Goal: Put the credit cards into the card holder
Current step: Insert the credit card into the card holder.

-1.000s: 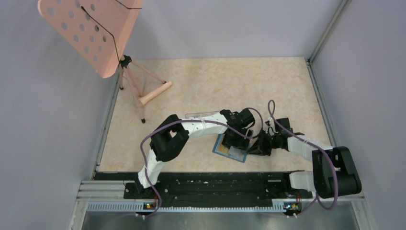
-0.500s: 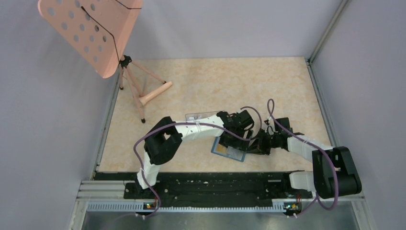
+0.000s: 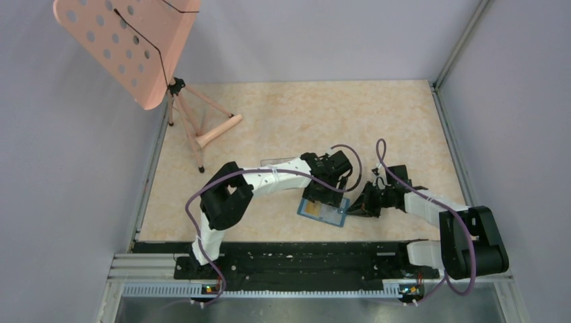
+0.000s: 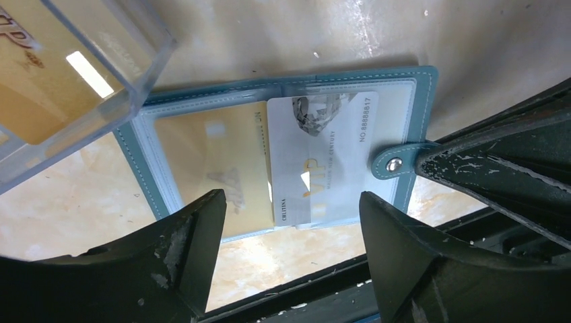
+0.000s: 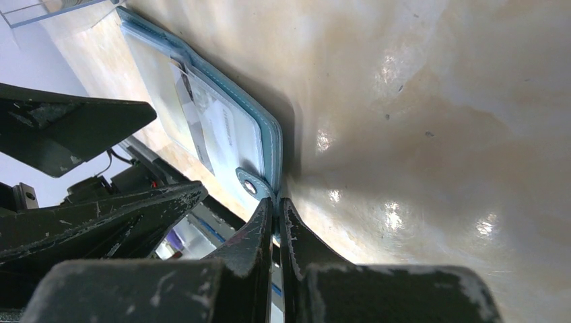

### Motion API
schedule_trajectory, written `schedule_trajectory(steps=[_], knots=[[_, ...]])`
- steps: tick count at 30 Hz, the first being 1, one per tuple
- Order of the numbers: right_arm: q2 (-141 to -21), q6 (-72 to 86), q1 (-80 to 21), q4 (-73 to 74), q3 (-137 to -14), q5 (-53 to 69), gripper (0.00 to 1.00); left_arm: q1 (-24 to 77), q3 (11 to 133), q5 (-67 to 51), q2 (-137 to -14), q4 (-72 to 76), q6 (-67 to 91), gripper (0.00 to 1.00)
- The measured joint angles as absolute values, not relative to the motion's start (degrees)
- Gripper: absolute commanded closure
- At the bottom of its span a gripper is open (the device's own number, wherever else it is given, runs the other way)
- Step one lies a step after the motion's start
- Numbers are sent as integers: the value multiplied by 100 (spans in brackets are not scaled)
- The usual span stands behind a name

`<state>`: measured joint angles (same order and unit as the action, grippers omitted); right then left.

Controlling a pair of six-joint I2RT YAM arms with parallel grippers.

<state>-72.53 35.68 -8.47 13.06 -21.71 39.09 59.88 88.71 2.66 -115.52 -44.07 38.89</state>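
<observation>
The left tool (image 4: 289, 202), fingers wide apart, hangs just above the open card holder (image 4: 423, 101). Since a second ago it has drawn slightly back toward its base, so more of the holder shows from above. Beneath it a whitish VIP card (image 4: 323, 161) lies across the right page. An orange-yellow card (image 4: 209, 158) sits sleeved on the left. The right tool (image 5: 275, 210) stays pinched together on the snap tab (image 5: 250, 185), unmoved. The holder lies flat on the table (image 3: 303, 121), with a clear box (image 4: 135, 60) at its corner.

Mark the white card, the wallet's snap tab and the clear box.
white card (image 4: 322, 158): left wrist view, card's middle.
snap tab (image 4: 392, 162): left wrist view, on its stud.
clear box (image 4: 81, 87): left wrist view, its see-through wall.
</observation>
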Motion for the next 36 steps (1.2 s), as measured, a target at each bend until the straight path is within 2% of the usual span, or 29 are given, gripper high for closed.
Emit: schedule_trajectory(steps=[3, 9, 12, 15, 22, 28, 32, 36], knots=[[-7253, 3557, -847, 1310, -2171, 3909, 100, 5988, 8871, 156, -11577, -4344, 3885, 26], [-7253, 3557, -847, 1315, -2171, 3909, 100, 5988, 8868, -392, -11782, -4119, 3883, 42], [-7253, 3546, -847, 1334, -2174, 3896, 100, 5988, 8855, -727, -11845, -3922, 3881, 46], [-7253, 3472, -847, 1441, -2176, 3817, 100, 5979, 8783, -932, -11848, -3741, 3881, 46], [-7253, 3299, -847, 1767, -2383, 3686, 100, 5968, 8534, -1033, -11712, -3426, 3900, 35], [-7260, 3020, -847, 2067, -2801, 3398, 100, 5776, 7697, -991, -10857, -3096, 4007, 37], [-7336, 2882, -847, 2198, -2971, 3234, 100, 5286, 6742, -1214, -10053, -2609, 4237, 39], [-7474, 2805, -847, 2261, -3011, 3162, 100, 4831, 6189, -1470, -9826, -2191, 4407, 41]])
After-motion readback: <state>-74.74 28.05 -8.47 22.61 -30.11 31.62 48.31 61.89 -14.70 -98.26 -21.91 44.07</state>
